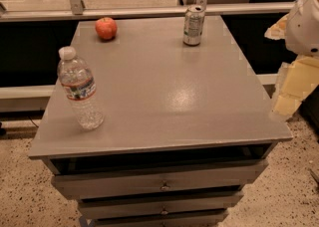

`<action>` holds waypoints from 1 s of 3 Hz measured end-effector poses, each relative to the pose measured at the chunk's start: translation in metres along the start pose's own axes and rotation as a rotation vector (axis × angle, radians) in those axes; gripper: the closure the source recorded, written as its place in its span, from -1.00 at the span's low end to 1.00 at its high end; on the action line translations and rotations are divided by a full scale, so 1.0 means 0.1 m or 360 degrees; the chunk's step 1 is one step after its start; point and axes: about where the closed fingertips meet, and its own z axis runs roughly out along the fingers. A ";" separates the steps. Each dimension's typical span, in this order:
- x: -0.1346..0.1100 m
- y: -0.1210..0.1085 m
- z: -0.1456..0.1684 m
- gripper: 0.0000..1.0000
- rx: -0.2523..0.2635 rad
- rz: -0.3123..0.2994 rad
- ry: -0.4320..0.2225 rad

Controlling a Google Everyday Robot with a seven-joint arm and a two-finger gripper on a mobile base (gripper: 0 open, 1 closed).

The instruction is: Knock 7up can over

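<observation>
The 7up can [193,25] is a small silvery can with green and white markings. It stands upright near the far edge of the grey cabinet top [164,91], right of centre. My arm comes in from the right edge of the view, and my gripper [289,94] hangs beside the cabinet's right edge, off the top. It is well to the right of the can and nearer to me, and touches nothing.
A clear plastic water bottle [79,89] with a white cap stands at the near left of the top. A red apple [106,28] lies at the far left. Drawers [159,183] sit below the top. A metal rail [149,11] runs behind the cabinet.
</observation>
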 end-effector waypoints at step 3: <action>-0.26 -0.61 0.66 -1.00 0.0085 0.0066 -0.0230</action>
